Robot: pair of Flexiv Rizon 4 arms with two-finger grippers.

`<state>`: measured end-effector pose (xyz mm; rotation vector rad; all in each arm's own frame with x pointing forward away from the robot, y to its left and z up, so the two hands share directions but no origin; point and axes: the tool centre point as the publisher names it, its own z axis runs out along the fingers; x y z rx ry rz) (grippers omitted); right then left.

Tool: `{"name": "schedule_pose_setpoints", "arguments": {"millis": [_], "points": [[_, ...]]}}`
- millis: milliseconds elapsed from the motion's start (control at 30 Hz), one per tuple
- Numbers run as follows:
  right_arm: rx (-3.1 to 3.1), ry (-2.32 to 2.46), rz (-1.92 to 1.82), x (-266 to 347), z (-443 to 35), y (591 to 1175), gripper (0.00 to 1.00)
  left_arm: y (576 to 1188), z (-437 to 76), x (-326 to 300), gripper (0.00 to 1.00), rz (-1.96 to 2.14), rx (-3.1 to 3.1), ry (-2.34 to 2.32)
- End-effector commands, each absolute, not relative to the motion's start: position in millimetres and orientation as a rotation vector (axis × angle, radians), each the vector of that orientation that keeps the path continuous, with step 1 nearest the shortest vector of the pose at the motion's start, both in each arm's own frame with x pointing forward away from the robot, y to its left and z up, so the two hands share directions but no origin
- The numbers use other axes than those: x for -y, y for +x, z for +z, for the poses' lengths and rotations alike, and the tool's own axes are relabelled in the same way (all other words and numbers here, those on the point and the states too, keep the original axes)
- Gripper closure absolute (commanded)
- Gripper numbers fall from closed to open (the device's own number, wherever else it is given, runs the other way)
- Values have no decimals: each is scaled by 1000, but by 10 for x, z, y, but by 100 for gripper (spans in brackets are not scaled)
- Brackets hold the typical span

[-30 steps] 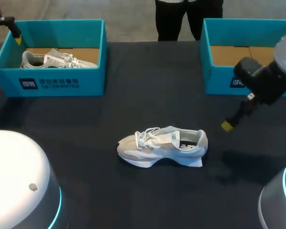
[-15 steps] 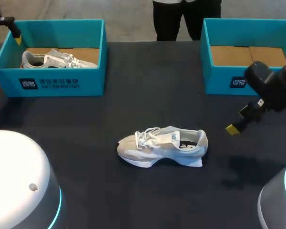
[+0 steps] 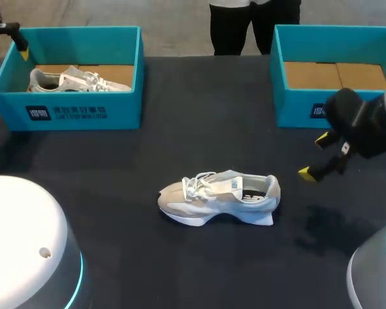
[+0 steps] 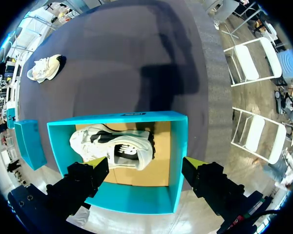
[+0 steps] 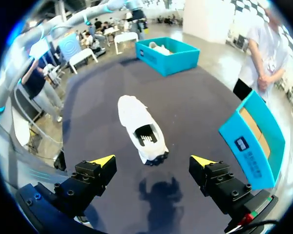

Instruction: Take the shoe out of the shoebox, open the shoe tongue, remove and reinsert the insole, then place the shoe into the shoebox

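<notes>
- Right gripper (image 3: 314, 156) hangs above the table (image 3: 180, 270) with its two yellow-tipped fingers spread wide and nothing between them. It sits off to the right of the loose shoe's heel, apart from it, on the near side of the right shoebox.
- Its arm comes in from the right edge, and its fingers angle down and leftward toward the middle of the table.
- Left gripper (image 4: 146, 163) is also wide open and holds nothing. It is poised over the far rim of the left shoebox, looking straight down into it, with its arm at the far left corner.
- Two shoes are in sight, both pale with white laces.
- One shoe (image 3: 219, 198) stands upright on its sole mid-table, toe to the left and heel to the right, and nothing touches it.
- A second shoe (image 3: 77, 80) lies inside the left shoebox (image 3: 67, 109).
- Two teal shoeboxes stand at the far side, one left and one right, well apart.
- Inside the right shoebox (image 3: 296, 109) a brown cardboard floor shows.
</notes>
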<state>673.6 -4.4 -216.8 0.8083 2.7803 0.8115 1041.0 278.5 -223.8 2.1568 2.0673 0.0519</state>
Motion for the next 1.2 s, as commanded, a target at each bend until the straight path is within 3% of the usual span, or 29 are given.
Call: {"name": "schedule_pose_setpoints", "arguments": {"millis": [33, 700, 1200], "points": [[-2747, 719, 1003, 74, -2392, 6733, 0, 10398, -2236, -2784, 0, 57, -2067, 2157], [-2658, 332, 1191, 458, -2836, 6899, 0, 10398, -2236, -2784, 0, 57, -2067, 2157], [-2658, 332, 1191, 458, -2836, 6899, 0, 10398, -2236, -2784, 0, 57, -2067, 2157]]}}
